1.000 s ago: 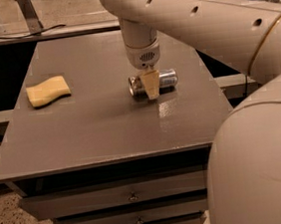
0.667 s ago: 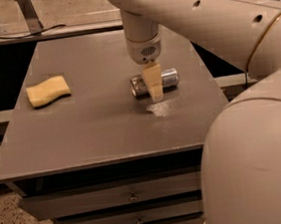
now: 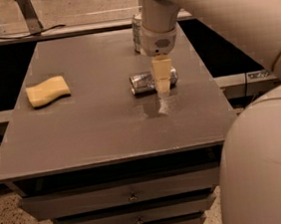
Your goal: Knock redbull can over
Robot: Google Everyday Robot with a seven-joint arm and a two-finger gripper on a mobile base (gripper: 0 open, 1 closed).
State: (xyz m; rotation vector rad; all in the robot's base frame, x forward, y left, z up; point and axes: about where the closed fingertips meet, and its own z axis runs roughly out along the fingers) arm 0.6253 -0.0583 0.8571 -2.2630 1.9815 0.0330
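The redbull can [image 3: 145, 81], silver with dark bluish patches, lies on its side near the middle right of the grey table [image 3: 91, 124]. My gripper [image 3: 162, 88] hangs straight down from the wrist, directly in front of the can's right half, with its tan fingers [image 3: 161, 74] wide open, one behind the other in this view, and holding nothing. The tips sit just above the table surface. The can's right end is partly hidden behind the fingers.
A second silver-grey can [image 3: 136, 32] stands upright at the table's back edge, mostly hidden behind my wrist. A yellow sponge [image 3: 48, 90] lies at the left. A small patch of reflected light shines on the table in front of the gripper. Drawers sit below the tabletop.
My wrist has shifted a little right and up, which uncovers the upright can behind it. The lying can and the sponge have not moved.
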